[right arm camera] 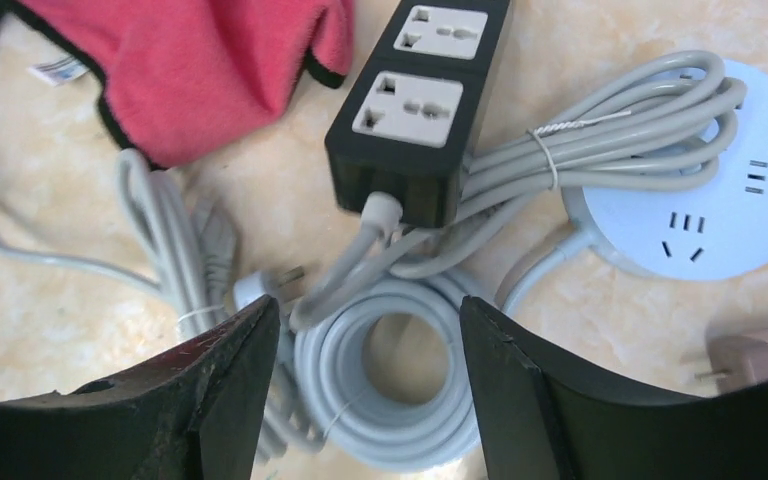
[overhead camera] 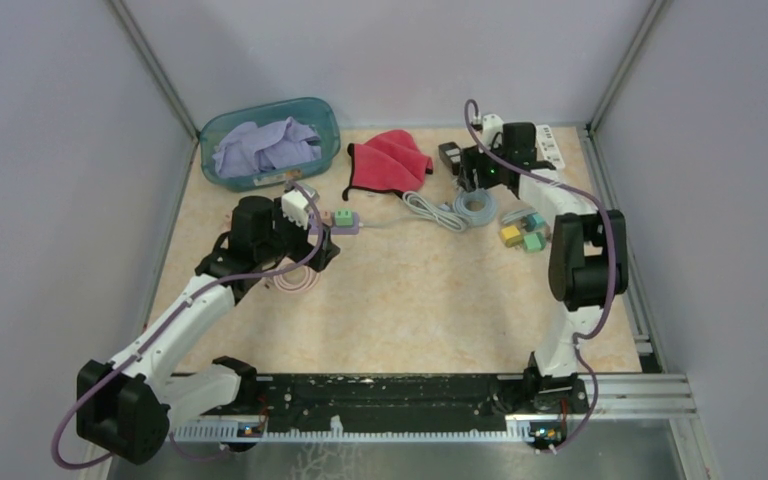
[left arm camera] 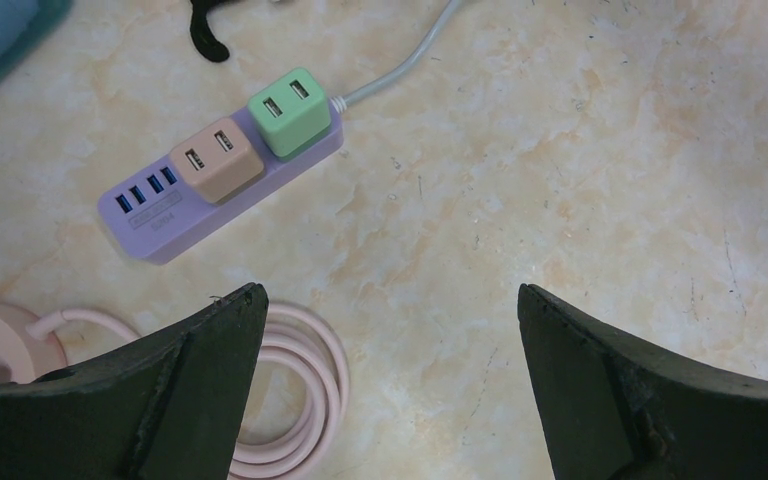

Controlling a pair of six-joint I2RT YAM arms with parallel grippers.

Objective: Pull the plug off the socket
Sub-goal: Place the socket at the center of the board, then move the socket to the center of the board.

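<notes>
Your left gripper (left arm camera: pixel 388 292) wide open, empty; right gripper (right arm camera: pixel 368 305) parted, empty. Green plug (left arm camera: pixel 290 112) likely light, rigid, slick: pinch flat sides; purple strip (left arm camera: pixel 155 228) may lift.

The left arm (overhead camera: pixel 182 308) is held low and stretched forward with the left fingers (left arm camera: pixel 200 350) spread wide and nothing gripped, while the right arm (overhead camera: pixel 585 255) is reached far forward, the right fingers (right arm camera: pixel 225 375) held apart and pointed downward.
</notes>
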